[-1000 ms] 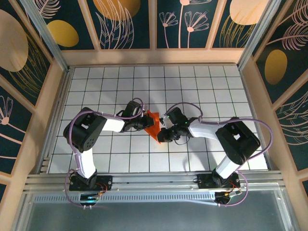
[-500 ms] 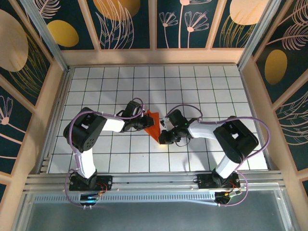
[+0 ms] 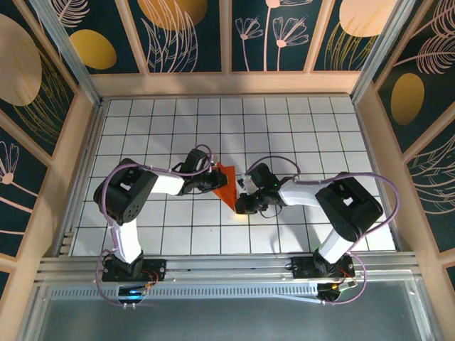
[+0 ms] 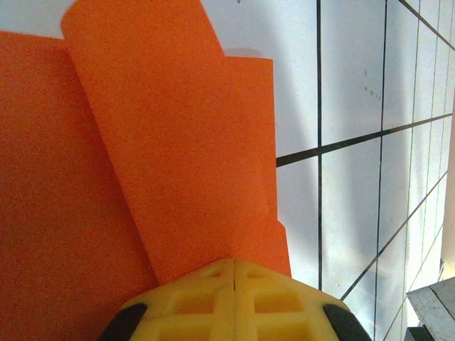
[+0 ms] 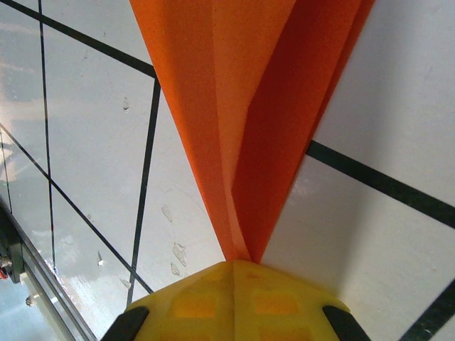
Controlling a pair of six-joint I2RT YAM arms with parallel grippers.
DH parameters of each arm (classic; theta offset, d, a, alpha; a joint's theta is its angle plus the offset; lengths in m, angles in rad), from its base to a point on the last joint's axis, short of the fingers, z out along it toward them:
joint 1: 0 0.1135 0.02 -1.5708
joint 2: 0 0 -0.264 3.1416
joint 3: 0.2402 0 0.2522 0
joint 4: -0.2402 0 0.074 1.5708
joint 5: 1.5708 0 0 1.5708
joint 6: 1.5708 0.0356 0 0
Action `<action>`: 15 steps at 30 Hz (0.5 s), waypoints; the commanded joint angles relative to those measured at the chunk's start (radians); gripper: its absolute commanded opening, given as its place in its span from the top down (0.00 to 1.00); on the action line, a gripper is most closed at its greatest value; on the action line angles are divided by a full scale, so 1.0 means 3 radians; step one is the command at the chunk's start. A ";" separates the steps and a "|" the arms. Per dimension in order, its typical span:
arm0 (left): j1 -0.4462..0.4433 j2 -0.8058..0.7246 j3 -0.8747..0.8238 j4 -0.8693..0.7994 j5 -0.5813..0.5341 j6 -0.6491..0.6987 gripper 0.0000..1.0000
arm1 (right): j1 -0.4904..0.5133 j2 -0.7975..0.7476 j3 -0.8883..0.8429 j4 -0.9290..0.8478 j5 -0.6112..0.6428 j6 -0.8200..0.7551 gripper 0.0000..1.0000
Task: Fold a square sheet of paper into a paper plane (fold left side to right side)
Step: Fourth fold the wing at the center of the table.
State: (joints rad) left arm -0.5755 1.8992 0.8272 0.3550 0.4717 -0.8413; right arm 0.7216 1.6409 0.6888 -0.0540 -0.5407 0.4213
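Wedge-creased square sheet of paper (image 3: 227, 183) is pressed down, tip under shut right claw (image 5: 235, 263) & flap under shut left claw (image 4: 233, 261), prob. steadied for next fold.

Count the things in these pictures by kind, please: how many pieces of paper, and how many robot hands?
folded bright orange paper sheet: 1
yellow-tipped robot hands, the left hand and the right hand, each shut and pressing on that sheet: 2
Total: 3
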 commanded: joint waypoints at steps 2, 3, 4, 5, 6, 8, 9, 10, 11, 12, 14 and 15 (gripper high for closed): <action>0.0027 0.0177 -0.0089 -0.0430 -0.0385 0.0100 1.00 | 0.0018 -0.0096 -0.0201 -0.0292 -0.0061 0.0012 1.00; 0.0027 0.0179 -0.0092 -0.0434 -0.0386 0.0100 1.00 | 0.0021 -0.0137 -0.0213 -0.0296 -0.0098 0.0021 1.00; 0.0029 0.0174 -0.0088 -0.0433 -0.0386 0.0100 1.00 | 0.0014 -0.0175 -0.0220 -0.0312 -0.0132 0.0016 1.00; 0.0026 0.0172 -0.0089 -0.0435 -0.0386 0.0096 1.00 | 0.0016 -0.0223 -0.0213 -0.0336 -0.0158 -0.0004 1.00; 0.0026 0.0169 -0.0087 -0.0434 -0.0386 0.0095 1.00 | 0.0013 -0.0281 -0.0193 -0.0373 -0.0175 -0.0025 1.00; 0.0028 0.0166 -0.0083 -0.0433 -0.0386 0.0095 1.00 | -0.0019 -0.0413 -0.0133 -0.0441 -0.0211 -0.0068 1.00; 0.0027 0.0166 -0.0083 -0.0432 -0.0389 0.0094 1.00 | -0.0053 -0.0492 -0.0097 -0.0463 -0.0243 -0.0087 1.00; 0.0028 0.0168 -0.0081 -0.0432 -0.0383 0.0094 1.00 | -0.0095 -0.0564 -0.0066 -0.0469 -0.0289 -0.0103 1.00; 0.0026 0.0168 -0.0083 -0.0429 -0.0381 0.0094 1.00 | -0.0123 -0.0615 -0.0041 -0.0453 -0.0326 -0.0113 1.00; 0.0026 0.0163 -0.0088 -0.0426 -0.0383 0.0089 1.00 | -0.0161 -0.0663 -0.0017 -0.0407 -0.0372 -0.0104 1.00; 0.0026 0.0164 -0.0088 -0.0417 -0.0381 0.0085 1.00 | -0.0189 -0.0680 0.0030 -0.0287 -0.0452 -0.0076 1.00; 0.0027 0.0163 -0.0093 -0.0412 -0.0381 0.0082 1.00 | -0.0184 -0.0649 0.0065 -0.0215 -0.0466 -0.0057 1.00</action>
State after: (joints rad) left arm -0.5755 1.8992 0.8280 0.3557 0.4667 -0.8413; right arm 0.6739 1.4567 0.6708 -0.1539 -0.6312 0.4133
